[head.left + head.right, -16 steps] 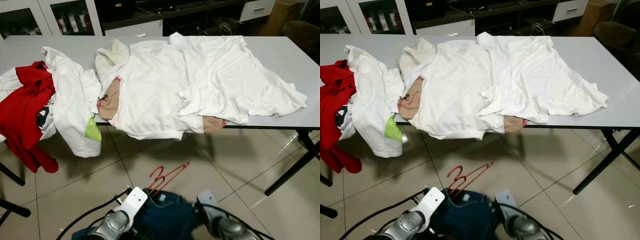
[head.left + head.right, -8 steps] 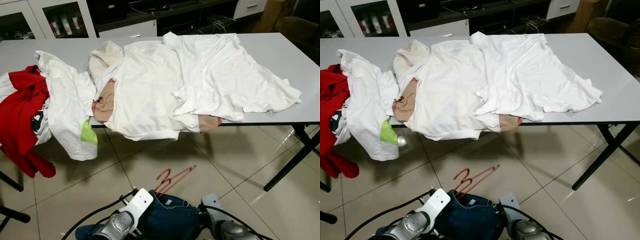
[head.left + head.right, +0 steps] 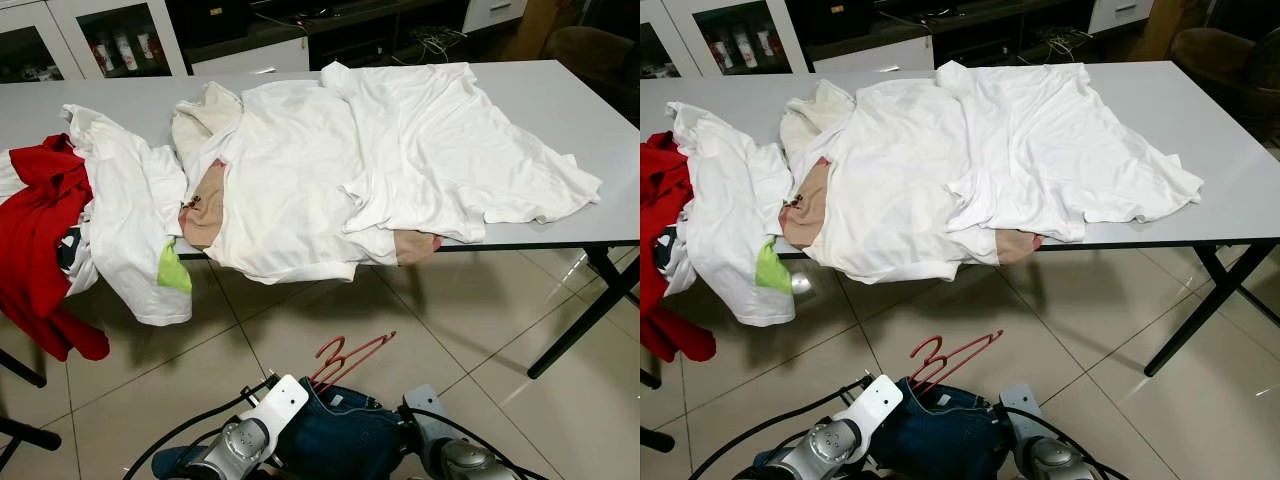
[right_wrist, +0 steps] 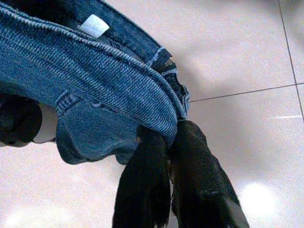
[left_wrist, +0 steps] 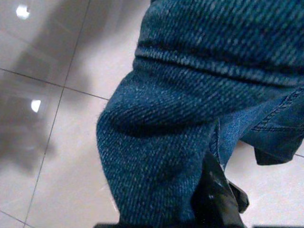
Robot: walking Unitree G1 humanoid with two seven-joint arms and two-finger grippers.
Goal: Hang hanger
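- We find the red hanger (image 3: 348,358) near the bottom middle of the head views, its hook rising out of a pair of blue jeans (image 3: 340,440) held low in front of the robot, over the tiled floor (image 3: 470,340) and on the near side of the table.
- The jeans appear to be threaded on the hanger; we cannot tell how securely, since the denim hides the hanger's lower part.
- The right gripper (image 4: 172,142) is clenched on a folded edge of the jeans, both black fingers pinching the hem.
- The left gripper (image 5: 219,190) sits against the denim; one dark finger shows, and we cannot tell whether it is clamped or released.
- We judge the two-arm hold is meant to keep garment and hanger level while they are carried to a rail; no rail is visible.
- The white table (image 3: 560,100) beyond carries spread white garments (image 3: 380,160), with a beige item (image 3: 205,195) under them.
- At the left end, a red garment (image 3: 40,240) and a white one with a green tag (image 3: 172,270) hang over the edge.
- Far behind, glass-door cabinets (image 3: 110,40) hold bottles; contents are otherwise unclear.
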